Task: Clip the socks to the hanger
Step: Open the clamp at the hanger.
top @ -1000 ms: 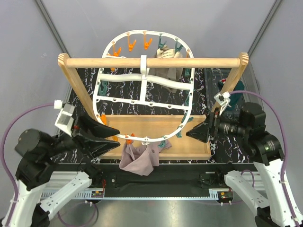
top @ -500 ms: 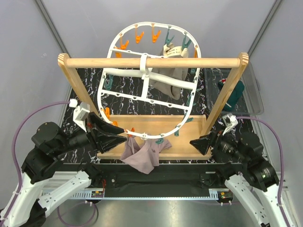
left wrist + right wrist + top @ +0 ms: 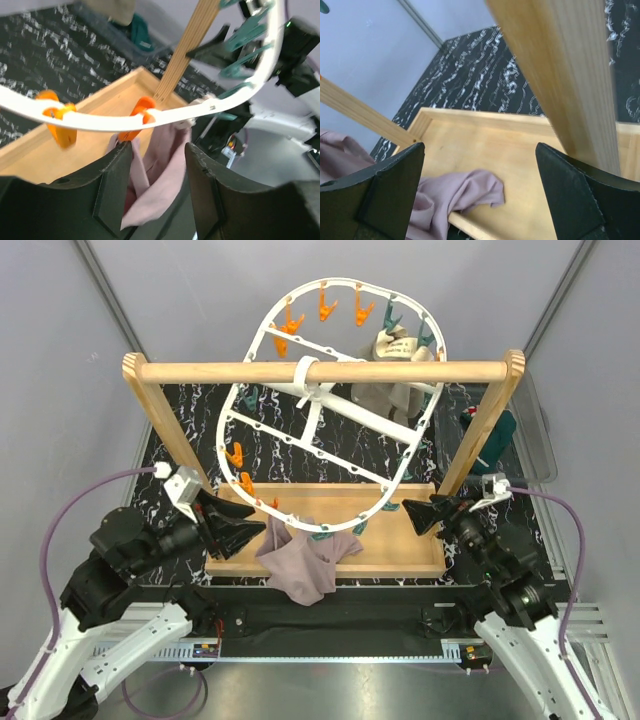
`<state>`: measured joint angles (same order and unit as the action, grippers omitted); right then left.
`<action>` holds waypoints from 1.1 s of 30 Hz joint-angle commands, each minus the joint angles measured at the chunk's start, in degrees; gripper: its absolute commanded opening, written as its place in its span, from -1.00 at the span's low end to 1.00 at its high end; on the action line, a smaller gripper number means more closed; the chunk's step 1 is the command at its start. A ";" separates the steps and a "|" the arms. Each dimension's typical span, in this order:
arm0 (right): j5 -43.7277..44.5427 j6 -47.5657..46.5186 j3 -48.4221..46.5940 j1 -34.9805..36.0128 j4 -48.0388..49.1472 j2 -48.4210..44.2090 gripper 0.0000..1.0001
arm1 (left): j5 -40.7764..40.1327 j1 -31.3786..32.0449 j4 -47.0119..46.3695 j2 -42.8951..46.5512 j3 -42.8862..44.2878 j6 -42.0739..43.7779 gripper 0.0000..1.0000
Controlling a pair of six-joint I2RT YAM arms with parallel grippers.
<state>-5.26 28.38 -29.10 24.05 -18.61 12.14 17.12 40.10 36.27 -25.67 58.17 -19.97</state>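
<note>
Hanger [image 3: 375, 420] tilted under the wooden rail [image 3: 320, 371], pink socks [image 3: 298, 562] dangling from its near rim over the wooden tray [image 3: 400, 540]. Only from above: grey-beige cloth [image 3: 395, 348] hanging at the far rim, three orange clips [image 3: 325, 308] beside it. Only from the left wrist: left gripper [image 3: 159, 150] part-spread, sock fabric in the gap, contact unclear; two orange clips on the rim just above. From the right wrist: right gripper [image 3: 480, 150] spread wide, holding nothing, right post [image 3: 560, 70] close by. Count: two grippers, one hanger, one rail, one tray.
</note>
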 commanded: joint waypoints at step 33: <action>-49.50 -17.05 -13.09 3.28 25.37 17.12 0.70 | 34.73 0.25 -34.25 5.20 -4.04 -32.24 0.22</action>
<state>-48.80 10.37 -41.95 27.00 2.00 27.68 46.68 40.12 8.49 -18.24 52.99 -47.42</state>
